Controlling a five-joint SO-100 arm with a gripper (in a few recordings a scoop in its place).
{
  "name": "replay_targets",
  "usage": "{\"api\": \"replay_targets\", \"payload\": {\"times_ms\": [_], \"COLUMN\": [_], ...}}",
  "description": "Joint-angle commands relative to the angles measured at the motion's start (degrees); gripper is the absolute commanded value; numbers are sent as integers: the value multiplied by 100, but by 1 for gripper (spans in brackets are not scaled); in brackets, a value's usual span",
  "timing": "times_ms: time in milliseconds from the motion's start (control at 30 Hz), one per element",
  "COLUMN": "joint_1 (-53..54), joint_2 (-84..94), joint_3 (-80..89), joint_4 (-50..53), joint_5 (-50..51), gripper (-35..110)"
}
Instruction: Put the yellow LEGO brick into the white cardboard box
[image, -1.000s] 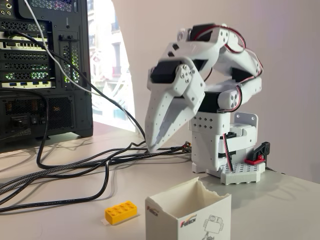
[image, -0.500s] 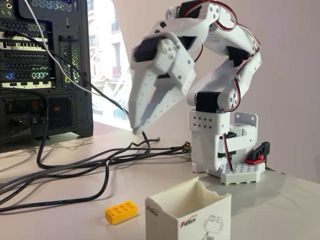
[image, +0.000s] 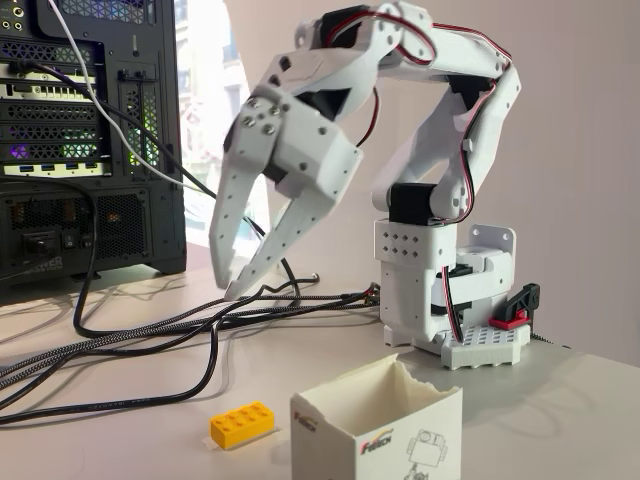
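The yellow LEGO brick lies flat on the table near the front edge, just left of the white cardboard box. The box stands upright with its ragged top open and a red-black logo on its side. My white gripper hangs in the air well above and behind the brick, fingers pointing down and shut, with nothing between them. The arm arches up from its base on the right.
A bundle of black cables runs across the table under the gripper and behind the brick. A black computer tower stands at the back left. A red and black clamp holds the base plate.
The arm has stretched up and swung left, carrying the gripper leftward over the cables. Brick and box have not moved.
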Motion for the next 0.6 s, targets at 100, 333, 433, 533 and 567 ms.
{"api": "replay_targets", "payload": {"times_ms": [100,333,433,533,567], "joint_1": [158,220,167,88,62], "joint_2": [-308,-879,-1248,-1292,-1257], "joint_3": [-545,-325,-448,-519,-483], "joint_4": [-114,-79,246,519,554], "joint_5": [1925,3437,3885,4148,4175], "gripper": [-9,-9,-4,13,18]}}
